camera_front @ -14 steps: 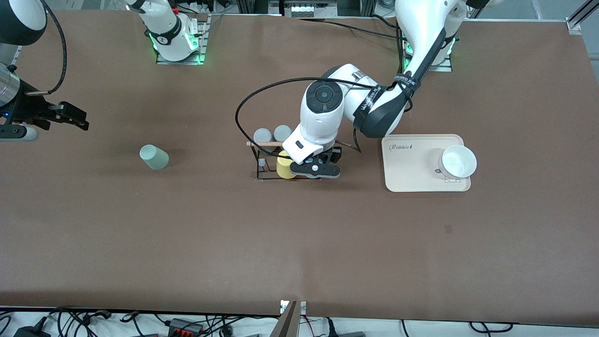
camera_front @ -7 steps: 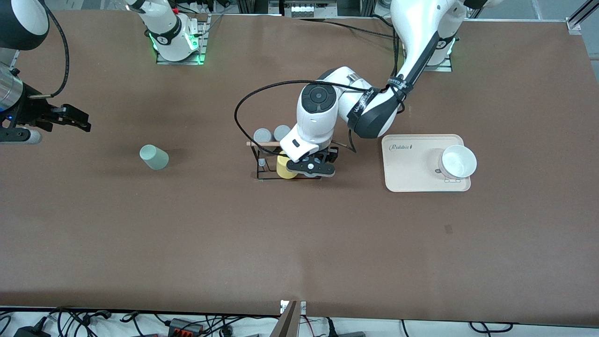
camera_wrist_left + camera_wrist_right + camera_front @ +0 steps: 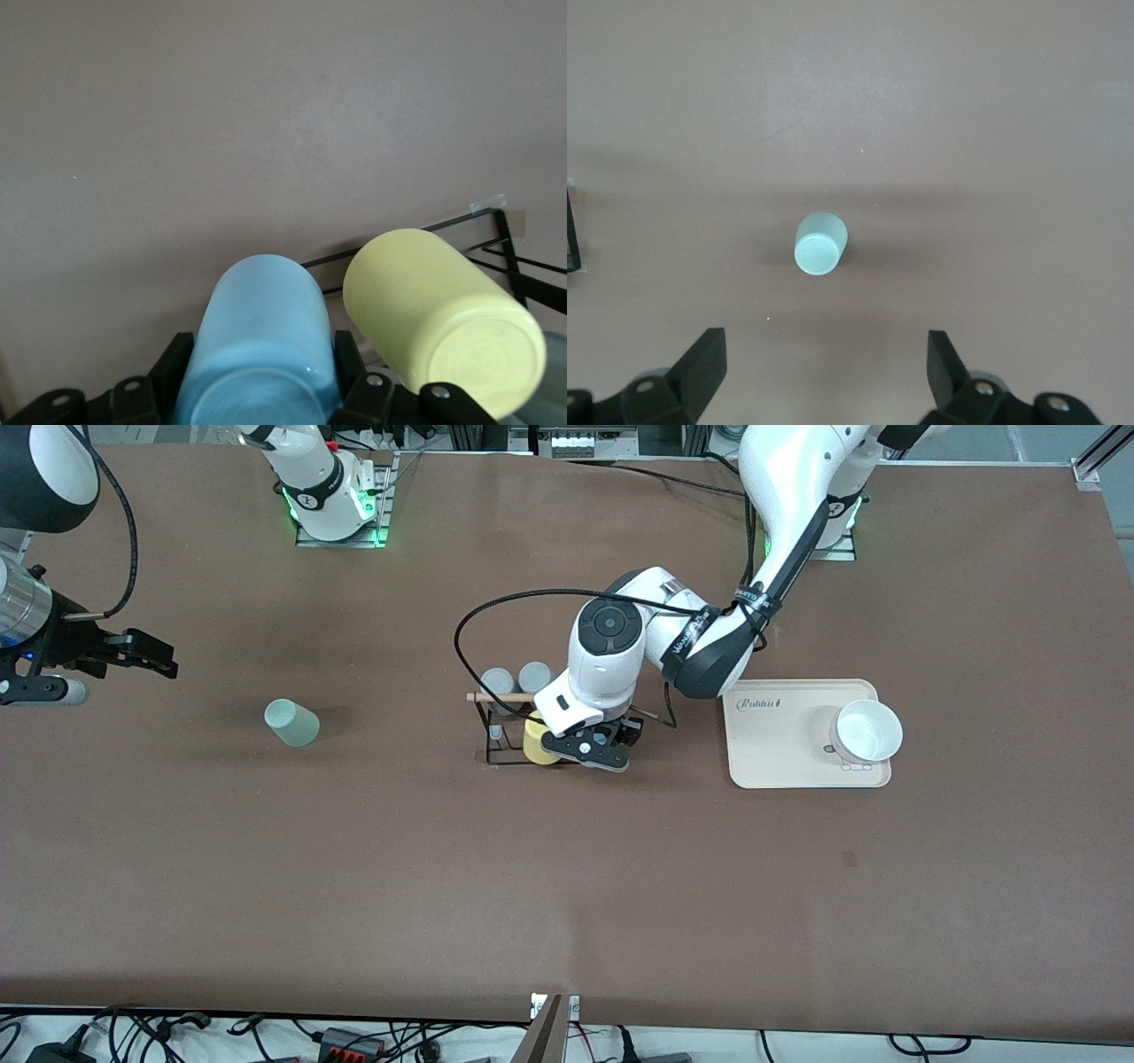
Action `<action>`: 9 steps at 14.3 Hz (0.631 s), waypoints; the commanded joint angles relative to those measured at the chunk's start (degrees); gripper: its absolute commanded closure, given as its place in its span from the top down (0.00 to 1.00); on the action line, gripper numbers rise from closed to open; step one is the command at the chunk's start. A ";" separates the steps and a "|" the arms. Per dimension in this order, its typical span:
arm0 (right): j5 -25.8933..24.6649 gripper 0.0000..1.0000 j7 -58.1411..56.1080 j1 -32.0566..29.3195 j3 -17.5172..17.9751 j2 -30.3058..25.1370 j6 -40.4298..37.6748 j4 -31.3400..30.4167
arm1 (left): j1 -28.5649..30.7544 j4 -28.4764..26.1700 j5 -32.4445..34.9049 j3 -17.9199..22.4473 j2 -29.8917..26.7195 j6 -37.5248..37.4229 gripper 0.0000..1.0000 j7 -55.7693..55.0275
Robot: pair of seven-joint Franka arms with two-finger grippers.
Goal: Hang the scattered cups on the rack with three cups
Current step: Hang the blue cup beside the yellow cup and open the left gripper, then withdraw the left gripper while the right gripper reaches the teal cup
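My left gripper (image 3: 592,746) is at the rack (image 3: 493,746), a black wire stand with a wooden rod (image 3: 496,697) across its top. It is shut on a light blue cup (image 3: 261,341), which is upside down close beside the yellow cup (image 3: 438,319); my hand hides the blue cup in the front view. A pale mint cup (image 3: 291,722) lies on the table toward the right arm's end. My right gripper (image 3: 158,659) hangs open in the air with that mint cup (image 3: 820,243) in its view, nothing between its fingers (image 3: 700,359).
Two grey cups (image 3: 497,682) (image 3: 534,676) and the yellow cup (image 3: 535,742) sit on the rack. A cream tray (image 3: 771,757) holding a white bowl (image 3: 868,731) lies toward the left arm's end. A black cable (image 3: 469,624) loops over the rack.
My left wrist has turned and shifted slightly at the rack, still gripping the blue cup. My right gripper has drifted a little toward the mint cup.
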 commanded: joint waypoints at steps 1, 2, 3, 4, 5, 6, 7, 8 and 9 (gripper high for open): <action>0.85 1.00 -1.28 -0.21 0.24 0.63 -0.73 0.81 | 0.21 -0.69 1.33 -0.16 0.00 0.73 0.31 1.35; 0.67 1.00 -1.54 0.14 0.24 0.63 -0.82 0.81 | 0.21 -0.69 1.33 -0.08 0.00 0.73 0.31 1.35; 0.76 1.00 -1.46 0.15 0.24 0.81 -1.60 0.72 | 0.13 -0.69 1.33 -0.16 0.00 0.73 0.31 1.35; 0.76 1.00 -1.11 0.15 0.33 1.50 -3.17 0.81 | 0.12 -0.69 1.33 -0.16 0.26 0.82 0.31 1.35; 0.76 1.00 -0.93 0.15 0.33 1.69 -4.15 0.81 | -0.05 -0.69 1.33 -0.16 0.52 0.82 0.32 1.35; 0.85 1.00 -1.02 -0.37 0.24 2.12 -4.24 0.72 | -0.05 -0.69 1.42 -0.08 0.52 0.90 0.33 1.44; 0.94 1.00 -0.93 -0.55 0.24 3.35 -4.24 0.72 | -0.05 -0.69 1.42 -0.08 0.52 1.77 0.39 1.44; 1.11 1.00 -0.76 -0.47 0.24 4.31 -4.07 0.72 | -0.05 -0.69 1.42 -0.08 0.52 2.04 0.56 1.35; 1.03 1.00 -0.32 -0.21 0.24 4.93 -3.46 0.81 | -0.05 -0.69 1.42 -0.08 0.52 2.05 0.91 1.44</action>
